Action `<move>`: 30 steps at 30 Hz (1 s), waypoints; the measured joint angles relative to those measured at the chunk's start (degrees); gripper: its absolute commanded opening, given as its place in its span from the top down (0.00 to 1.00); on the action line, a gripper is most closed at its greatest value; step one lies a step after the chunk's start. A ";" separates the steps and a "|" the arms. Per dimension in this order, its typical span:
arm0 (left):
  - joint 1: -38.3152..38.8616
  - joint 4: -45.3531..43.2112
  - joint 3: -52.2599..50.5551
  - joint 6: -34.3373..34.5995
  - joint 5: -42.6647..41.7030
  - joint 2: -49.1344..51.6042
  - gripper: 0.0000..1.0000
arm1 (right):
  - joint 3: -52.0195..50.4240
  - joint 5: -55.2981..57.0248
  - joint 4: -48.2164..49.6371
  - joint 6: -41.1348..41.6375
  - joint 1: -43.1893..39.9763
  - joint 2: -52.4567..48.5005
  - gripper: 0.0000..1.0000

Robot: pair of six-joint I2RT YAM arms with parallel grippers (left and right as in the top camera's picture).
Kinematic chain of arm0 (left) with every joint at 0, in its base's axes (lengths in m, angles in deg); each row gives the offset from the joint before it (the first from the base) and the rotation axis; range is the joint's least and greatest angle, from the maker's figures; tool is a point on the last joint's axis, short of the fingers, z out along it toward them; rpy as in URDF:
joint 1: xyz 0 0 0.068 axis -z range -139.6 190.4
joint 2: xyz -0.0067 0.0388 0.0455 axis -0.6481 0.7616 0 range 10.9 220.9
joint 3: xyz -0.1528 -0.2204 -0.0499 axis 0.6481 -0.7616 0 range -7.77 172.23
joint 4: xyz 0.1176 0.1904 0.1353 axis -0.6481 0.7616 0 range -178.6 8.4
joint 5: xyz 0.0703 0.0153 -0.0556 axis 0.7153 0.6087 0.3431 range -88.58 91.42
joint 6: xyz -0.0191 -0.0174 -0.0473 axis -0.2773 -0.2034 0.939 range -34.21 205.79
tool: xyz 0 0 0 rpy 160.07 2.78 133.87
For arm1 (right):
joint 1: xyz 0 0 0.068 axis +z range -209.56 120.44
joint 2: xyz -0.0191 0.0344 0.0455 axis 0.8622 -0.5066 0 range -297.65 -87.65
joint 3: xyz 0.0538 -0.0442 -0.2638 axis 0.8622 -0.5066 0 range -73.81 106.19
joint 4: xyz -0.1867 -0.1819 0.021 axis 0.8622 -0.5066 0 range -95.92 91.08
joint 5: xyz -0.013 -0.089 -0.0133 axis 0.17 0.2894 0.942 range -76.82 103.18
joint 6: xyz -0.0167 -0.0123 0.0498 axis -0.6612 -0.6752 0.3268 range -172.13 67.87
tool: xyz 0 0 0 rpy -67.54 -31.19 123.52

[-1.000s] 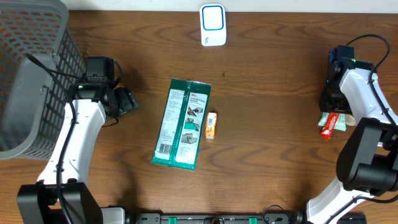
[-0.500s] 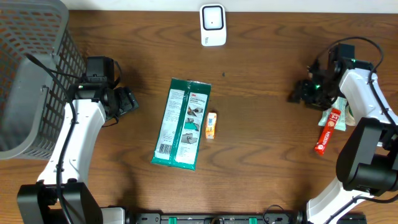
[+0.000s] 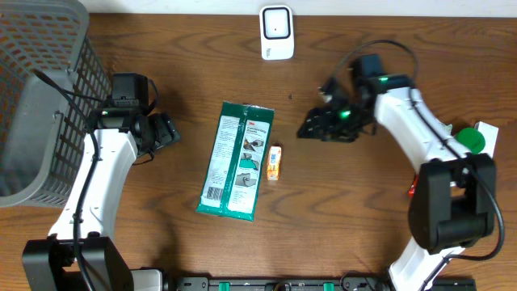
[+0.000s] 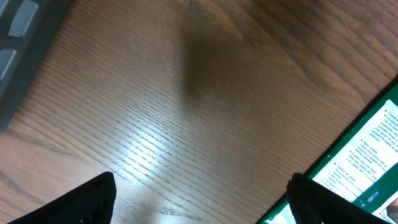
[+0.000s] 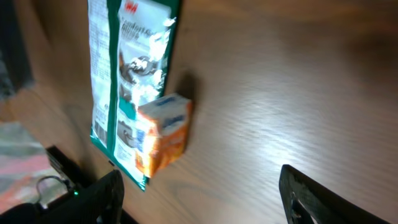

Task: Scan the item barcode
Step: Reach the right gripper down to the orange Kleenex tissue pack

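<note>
Right hand (image 3: 313,127) spread wide, empty, over the brown wooden desk (image 3: 363,210), near the small orange cardboard box (image 3: 275,162). Box lies against the right edge of the flat green plastic pack (image 3: 236,160), mid-desk. Left hand (image 3: 164,132) wide, empty, left of the pack. White barcode scanner (image 3: 276,32) at far edge.

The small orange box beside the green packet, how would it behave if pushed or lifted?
The small orange box looks like a crisp-edged carton, so probably stiff and light. Lying flat on the wooden table, it would likely slide, not roll.
</note>
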 measured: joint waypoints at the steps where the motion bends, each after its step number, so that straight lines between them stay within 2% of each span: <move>1: 0.00 0.00 0.00 0.00 -0.02 0.00 0.11 | 0.00 1.09 0.42 1.20 1.60 0.00 0.25; 8: 0.00 0.00 0.00 0.00 -0.02 0.00 0.11 | 0.00 12.72 3.63 10.47 14.49 0.00 0.25; 15: 0.00 0.02 0.00 0.00 -0.02 0.00 0.11 | 0.00 26.64 4.02 18.49 22.84 0.00 0.22; 21: 0.00 0.00 0.00 0.00 -0.02 0.00 0.11 | -0.11 34.69 5.01 23.69 27.87 0.00 0.22; 30: 0.00 0.02 0.00 0.00 -0.02 0.00 0.11 | -2.32 41.46 7.72 27.50 30.27 0.00 0.30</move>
